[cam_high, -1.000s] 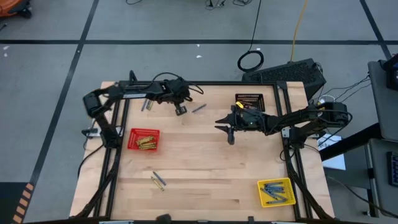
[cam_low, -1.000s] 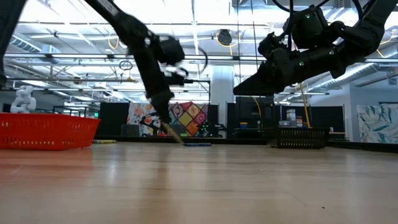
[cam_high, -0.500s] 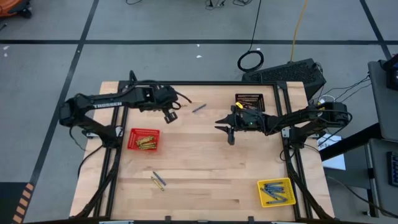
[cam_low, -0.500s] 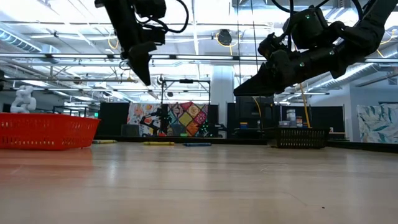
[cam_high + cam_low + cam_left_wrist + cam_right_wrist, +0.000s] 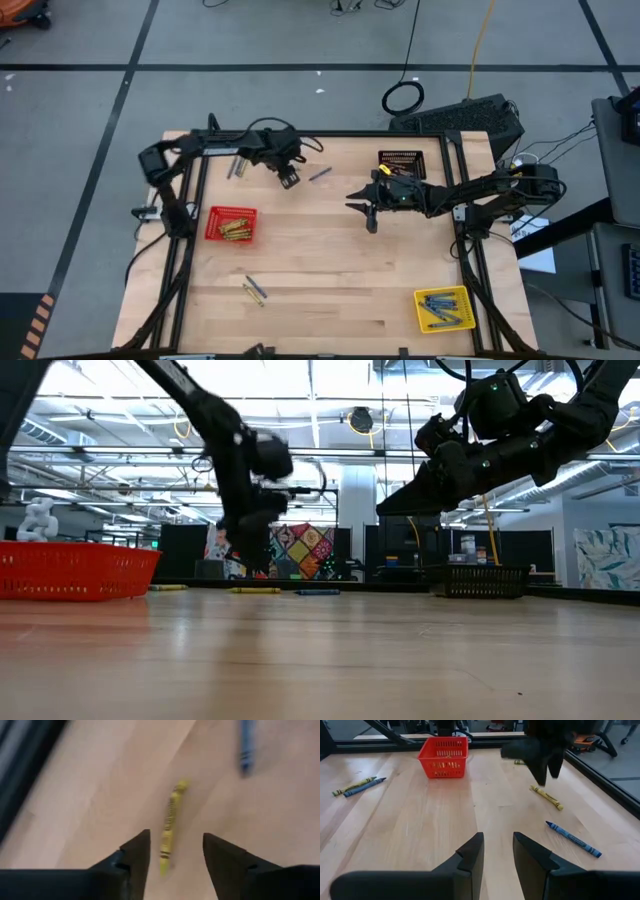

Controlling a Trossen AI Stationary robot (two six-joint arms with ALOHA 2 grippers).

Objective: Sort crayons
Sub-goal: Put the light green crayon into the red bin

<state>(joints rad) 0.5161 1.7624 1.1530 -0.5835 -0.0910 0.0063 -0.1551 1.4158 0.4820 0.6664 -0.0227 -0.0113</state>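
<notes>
My left gripper (image 5: 289,178) hovers low over the table's far side, open. A yellow crayon (image 5: 169,827) lies flat on the wood below the gap between its fingers, and they do not touch it. A blue crayon (image 5: 245,745) lies just beyond it (image 5: 320,174). A yellow and a grey-blue crayon (image 5: 235,168) lie by the far left rail. A yellow and a blue crayon (image 5: 254,291) lie together near the front. My right gripper (image 5: 371,215) hangs above mid-table, open, nothing between its fingers (image 5: 498,855).
A red basket (image 5: 231,224) with yellow crayons stands at the left. A yellow basket (image 5: 445,309) with blue crayons is at the near right corner. A black basket (image 5: 402,160) stands at the far right. Bare wood lies across the middle and front.
My left gripper has risen and drawn back toward the table's left edge, then come back down over the same far spot. The yellow crayon, at the gripper's tips a second ago, now lies flat on the table.
</notes>
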